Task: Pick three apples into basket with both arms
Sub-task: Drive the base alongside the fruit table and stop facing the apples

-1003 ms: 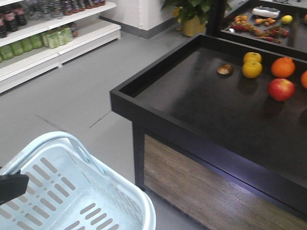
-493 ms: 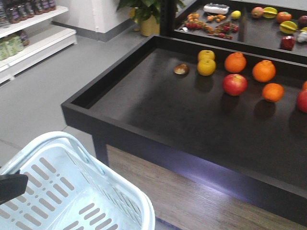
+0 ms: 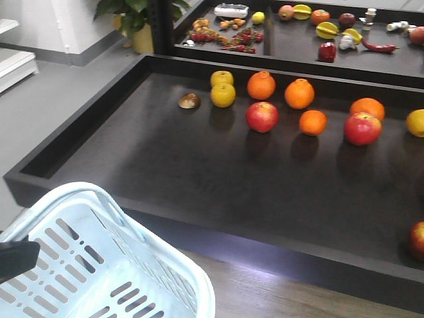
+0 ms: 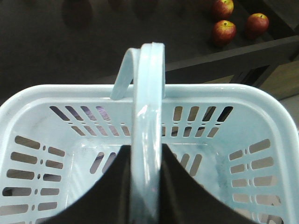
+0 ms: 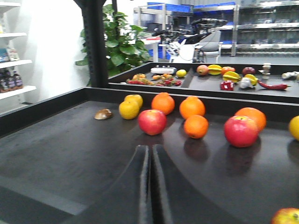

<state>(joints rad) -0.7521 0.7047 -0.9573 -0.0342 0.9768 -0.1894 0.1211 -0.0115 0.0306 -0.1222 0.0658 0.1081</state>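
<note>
**Robot body: all black, little showing**

Left gripper [image 4: 145, 156]: two matte black fingers [image 4: 110, 196], broad at the base, curving to narrow tips. Right gripper [image 5: 149, 149]: two smooth black fingers [image 5: 133, 191], tapered, faint sheen. Front view: one blunt black part [image 3: 16, 258] at frame edge, unidentifiable.

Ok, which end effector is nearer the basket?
Left. The left end effector is clamped on the handle of the basket; the right end effector, shut, is in front of the black table, facing the fruit.
</note>
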